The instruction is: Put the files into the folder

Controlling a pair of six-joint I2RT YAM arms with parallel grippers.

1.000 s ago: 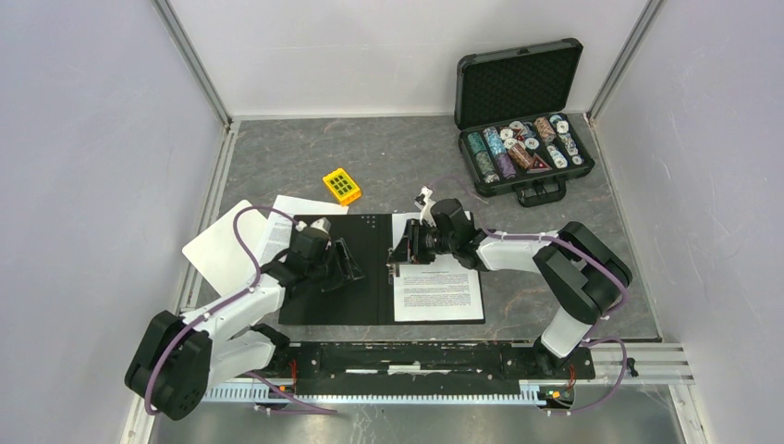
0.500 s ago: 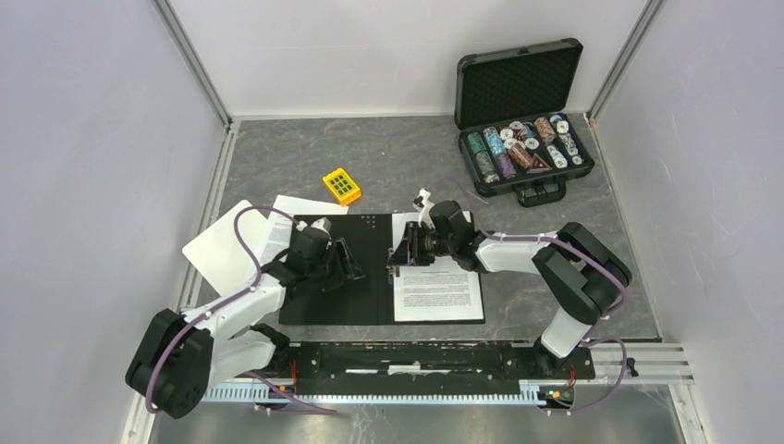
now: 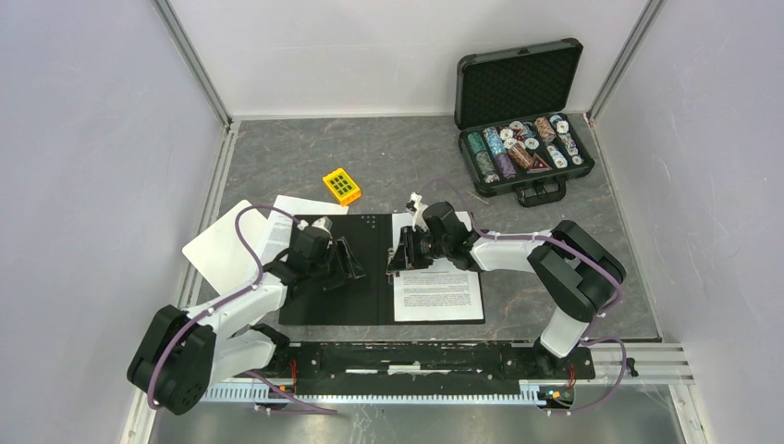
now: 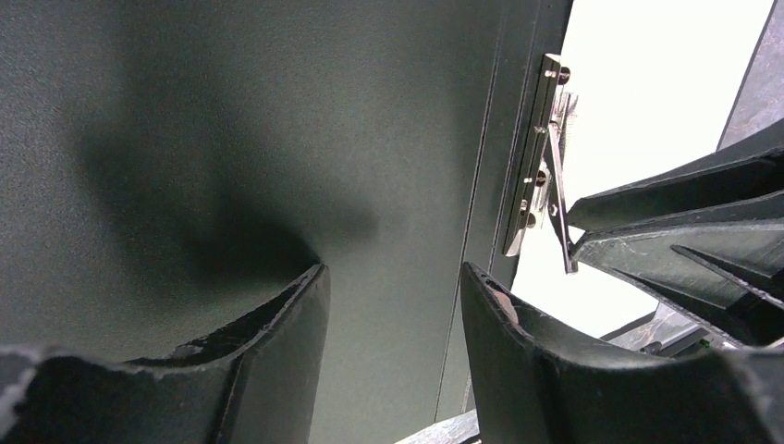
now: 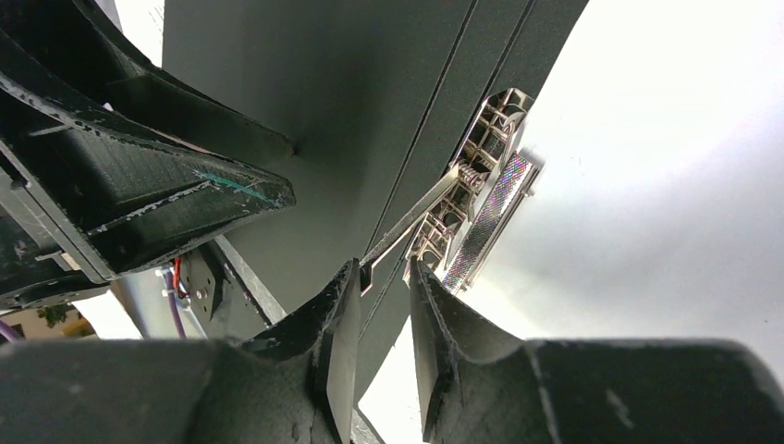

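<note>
The folder [image 3: 365,291] lies open and flat, black inside up, with its metal clip [image 5: 481,176] beside the spine. A printed file sheet [image 3: 439,291] rests on the right half. Another file sheet [image 3: 275,231] pokes out from under the left cover. My left gripper [image 3: 344,264] stands open, its tips down on the bare left cover [image 4: 231,111], nothing between them [image 4: 393,277]. My right gripper [image 3: 399,259] sits low at the clip, jaws narrow and closing on the raised clip lever [image 5: 407,222], whose end lies between the fingertips [image 5: 381,277].
A white clipboard [image 3: 222,245] lies left of the folder. A small yellow block [image 3: 342,186] sits behind it. An open black case of poker chips [image 3: 522,129] stands at the back right. The arm rail [image 3: 416,356] runs along the near edge.
My right gripper has sunk slightly and its jaws have narrowed around the clip lever. The left arm has stayed put.
</note>
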